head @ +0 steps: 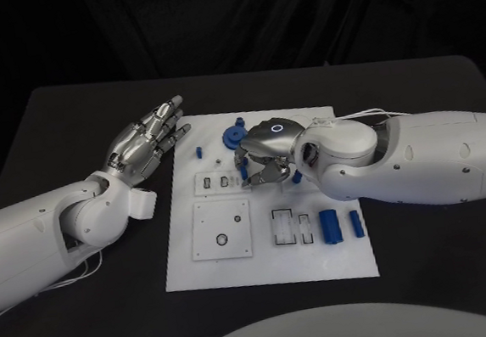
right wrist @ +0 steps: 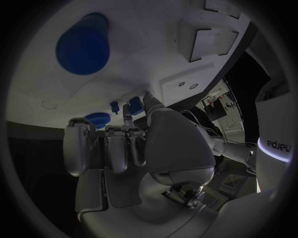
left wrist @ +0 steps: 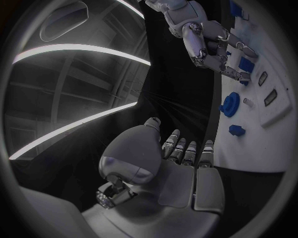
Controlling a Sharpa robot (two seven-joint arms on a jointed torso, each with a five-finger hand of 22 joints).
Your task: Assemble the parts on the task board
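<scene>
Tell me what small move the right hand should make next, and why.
Probably lower the right hand slightly and open its fingers to let go of the blue part between them. It hovers over the task board holding a blue part; the left hand is open off the board's edge.

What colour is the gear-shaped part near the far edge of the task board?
Blue. The gear-shaped part shows best in the left wrist view, standing on the white task board.

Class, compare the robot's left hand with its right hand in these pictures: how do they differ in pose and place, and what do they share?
The left hand is off the board, over the black table at its left edge; the right hand is over the board among the blue parts. The left hand's fingers lie straight and apart; the right hand's curl downward. The right hand holds a blue part. Both are silver, on white arms.
</scene>
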